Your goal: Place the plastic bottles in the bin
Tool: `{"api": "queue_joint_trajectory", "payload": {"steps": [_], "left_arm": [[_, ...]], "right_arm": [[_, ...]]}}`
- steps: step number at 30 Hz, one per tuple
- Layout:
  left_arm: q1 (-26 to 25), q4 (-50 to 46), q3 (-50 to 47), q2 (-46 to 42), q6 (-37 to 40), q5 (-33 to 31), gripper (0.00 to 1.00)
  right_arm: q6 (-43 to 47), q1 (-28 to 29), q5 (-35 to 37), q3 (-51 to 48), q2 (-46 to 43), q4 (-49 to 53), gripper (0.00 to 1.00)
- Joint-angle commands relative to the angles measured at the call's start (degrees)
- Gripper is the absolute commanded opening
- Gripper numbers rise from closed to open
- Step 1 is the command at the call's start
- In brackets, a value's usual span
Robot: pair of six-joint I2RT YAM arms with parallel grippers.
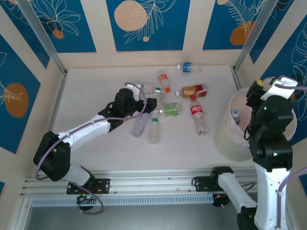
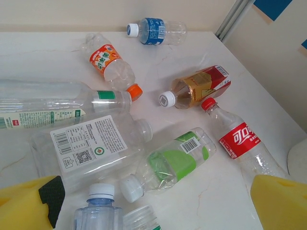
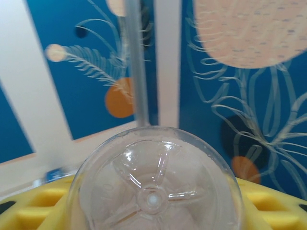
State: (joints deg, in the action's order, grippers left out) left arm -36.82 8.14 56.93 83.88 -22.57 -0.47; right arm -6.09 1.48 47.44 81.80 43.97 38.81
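**Top view.** The right arm (image 1: 268, 124) stands over the bin (image 1: 224, 139) with the right jaws above its rim. I judge this to be the drop position.
- A blue-capped bottle (image 1: 236, 115) shows just inside the rim. I cannot tell here whether it is in the jaws or lying in the bin.
- The loose bottles (image 1: 165, 103) lie flat on the worktop (image 1: 91, 91), spread from near the bin to well apart from it.
- Nearest the bin is the red-labelled bottle (image 1: 197, 114). Its long axis runs alongside the bin wall, with the cap toward the far wall.
- The left jaws sit at the side of the pile away from the bin.

**Left wrist view.** The left fingers (image 2: 29, 208) show at both lower corners, spread wide with nothing gripped. I judge they are spread to straddle a bottle's width.
- The green-labelled bottle (image 2: 175, 160) lies about midway between them, so I take it as the likely next pick.
- Its long axis slants across the view, white cap toward the lens and away from the bin, base toward the bin.
- The pale curved edge at the right is probably the bin wall.

**Right wrist view.** The right fingers (image 3: 43, 203) are closed on a clear bottle (image 3: 153, 191).
- Its moulded base faces the lens, and its long axis runs straight away from the camera. The neck end is hidden behind the base.
- I judge it is gripped across the body so that it falls free into the bin when the jaws part.
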Motion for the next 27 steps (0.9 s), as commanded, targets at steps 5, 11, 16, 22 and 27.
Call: {"api": "queue_joint_trajectory", "payload": {"steps": [5,11,16,22,27], "left_arm": [[1.13,1.83,1.32,1.16,-2.42,1.00,1.00],[1.77,1.96,1.35,1.68,-4.50,0.85,1.00],[2.45,3.06,1.16,2.51,-6.59,1.59,1.00],[3.36,2.22,1.82,3.63,-7.88,2.53,1.00],[3.91,1.97,1.81,4.38,-9.40,3.60,1.00]], "right_arm": [[3.63,-8.04,8.75,4.08,7.15,8.53,0.00],[-2.25,-13.31,5.32,6.06,12.65,18.63,0.00],[-8.04,-17.94,-1.35,2.43,14.70,21.88,0.00],[-12.53,-20.27,-6.33,-4.35,16.84,23.20,0.00],[-13.46,-20.54,-7.71,-9.99,20.42,19.51,0.04]]}}
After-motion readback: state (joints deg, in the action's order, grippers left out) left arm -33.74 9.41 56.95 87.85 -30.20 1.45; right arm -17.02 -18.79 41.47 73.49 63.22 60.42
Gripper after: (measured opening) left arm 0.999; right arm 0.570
